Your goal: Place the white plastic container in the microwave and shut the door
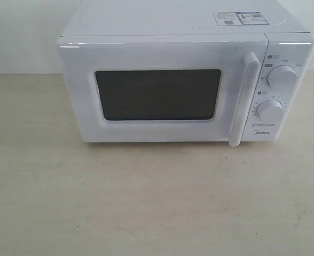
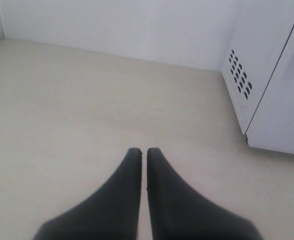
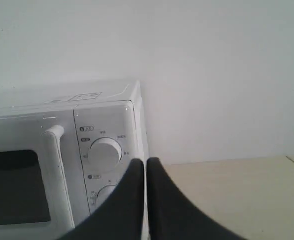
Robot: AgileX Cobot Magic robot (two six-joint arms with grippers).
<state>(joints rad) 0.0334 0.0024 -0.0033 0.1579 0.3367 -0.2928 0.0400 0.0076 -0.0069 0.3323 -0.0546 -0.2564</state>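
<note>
The white microwave (image 1: 186,80) stands on the beige table with its door (image 1: 162,90) closed; the dark window and the vertical bar handle (image 1: 244,98) face the camera. The white plastic container shows in no view. Neither gripper appears in the exterior view. My left gripper (image 2: 144,150) is shut with nothing in it, low over bare table beside the microwave's vented side (image 2: 259,65). My right gripper (image 3: 146,161) is shut and empty, in front of the microwave's dial panel (image 3: 106,152) near its right corner.
A white wall runs behind the table. Bare beige tabletop (image 1: 146,202) stretches in front of the microwave and to both sides of it. Two round dials (image 1: 281,76) sit on the control panel, and a sticker (image 1: 240,18) lies on top.
</note>
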